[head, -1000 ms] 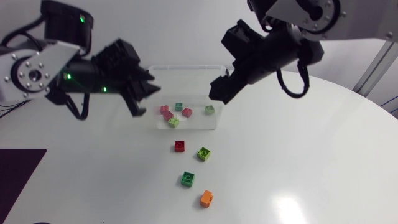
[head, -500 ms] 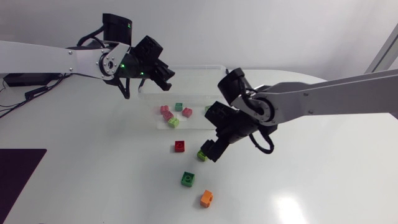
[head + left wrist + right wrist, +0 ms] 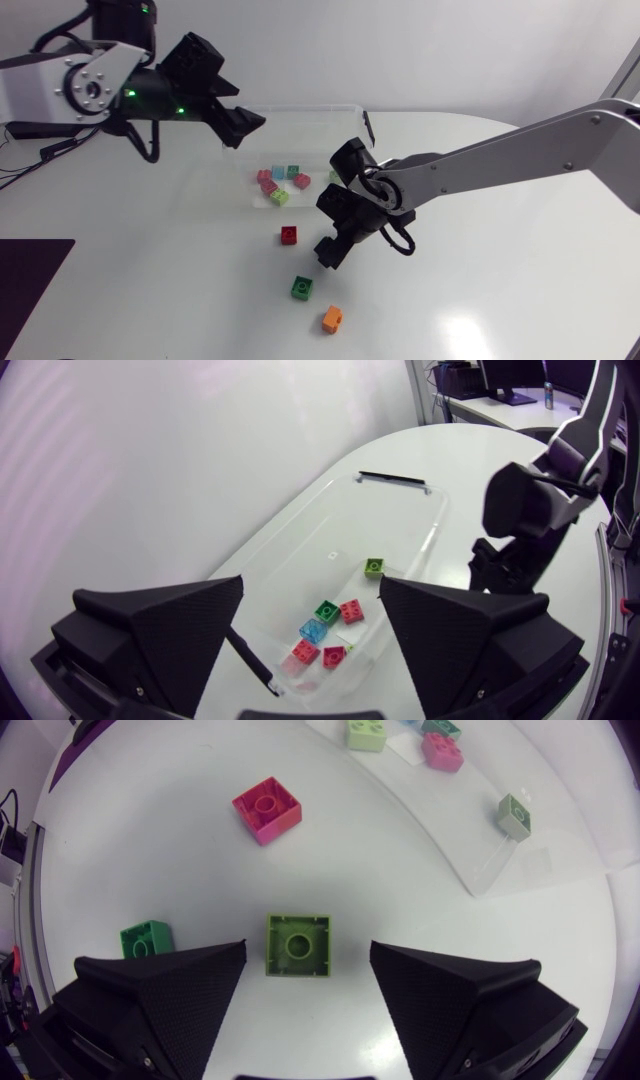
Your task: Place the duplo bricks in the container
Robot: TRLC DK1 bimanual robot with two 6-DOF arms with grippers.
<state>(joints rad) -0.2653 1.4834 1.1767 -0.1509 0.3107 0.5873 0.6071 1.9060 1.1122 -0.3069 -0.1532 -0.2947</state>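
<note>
The container (image 3: 340,520) is clear, glossy plastic; the lime brick (image 3: 298,944) smooth plastic; the table (image 3: 520,280) glossy white, probably laminate.

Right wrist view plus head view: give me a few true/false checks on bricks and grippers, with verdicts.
1. The right gripper is shut on the light green brick. False: its fingers stand open on either side of the brick, clear of it.
2. The orange brick lies on the table, outside the container. True.
3. The left gripper holds a blue brick. False: it is open and empty; the blue brick lies in the container.
4. The red brick lies on the table. True.
</note>
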